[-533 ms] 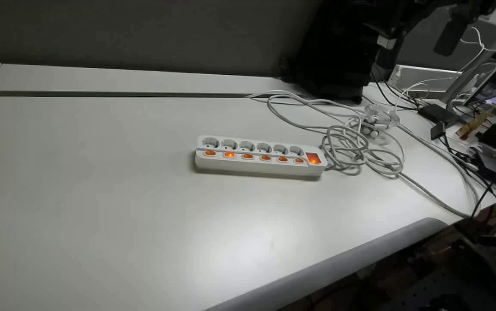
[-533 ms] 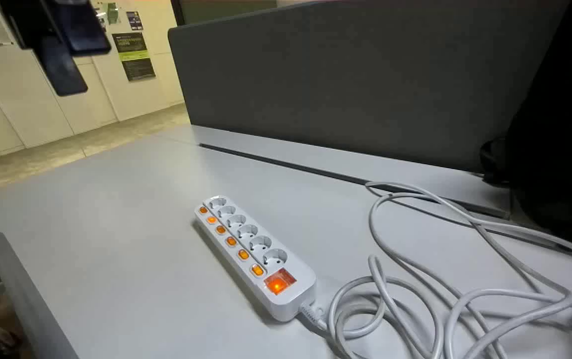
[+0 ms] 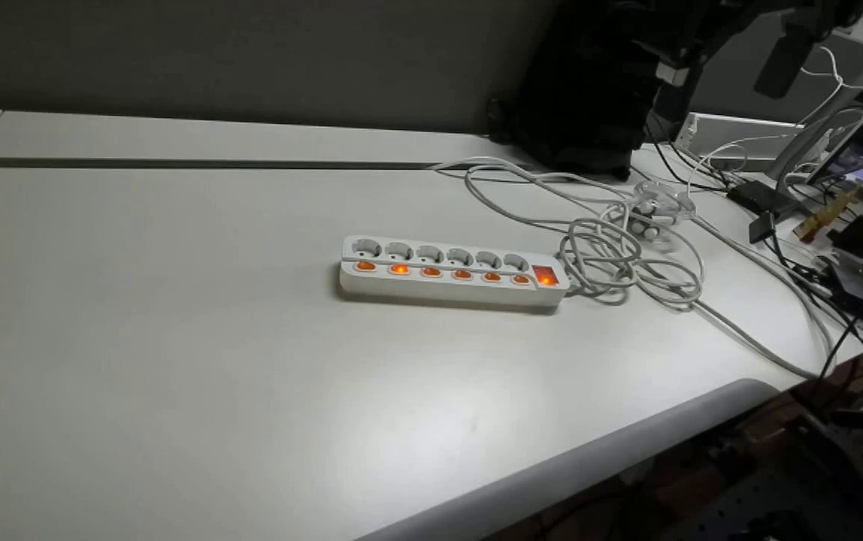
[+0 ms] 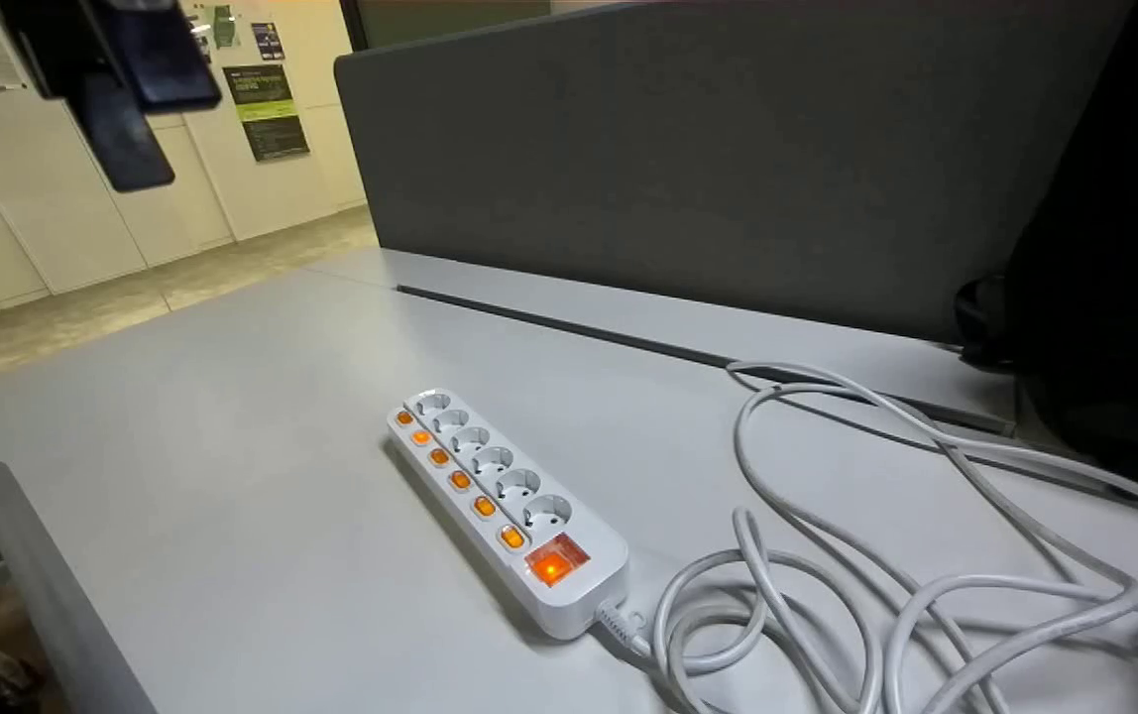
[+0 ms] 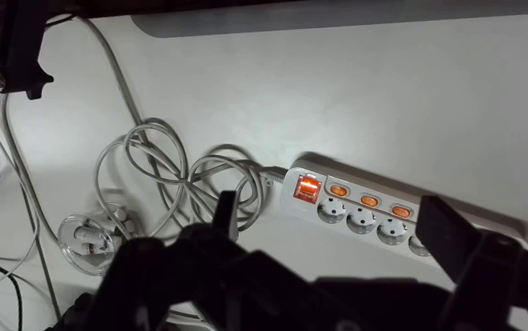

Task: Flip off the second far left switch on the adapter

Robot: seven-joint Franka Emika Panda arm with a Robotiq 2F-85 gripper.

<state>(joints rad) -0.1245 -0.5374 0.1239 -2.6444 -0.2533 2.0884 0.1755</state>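
The adapter is a white power strip [image 3: 450, 289] with several sockets and a row of small orange switches. It lies on the desk in both exterior views [image 4: 500, 501]. The second switch from the left [image 3: 399, 269] glows brightly; it also shows second from the far end [image 4: 420, 436]. The large main switch [image 3: 546, 276] is lit too, also in the wrist view [image 5: 307, 187]. My gripper [image 5: 330, 216] is open and empty, high above the desk and away from the strip. In the wrist view its right finger covers part of the strip, including the second switch.
A tangled grey cable [image 3: 604, 255] lies beside the strip's main-switch end. A clear cup [image 3: 661, 203] with small items stands by the cable. A black bag [image 3: 582, 98] leans at the dark partition [image 3: 251, 60]. Black cables and devices [image 3: 762, 197] crowd the desk's far right.
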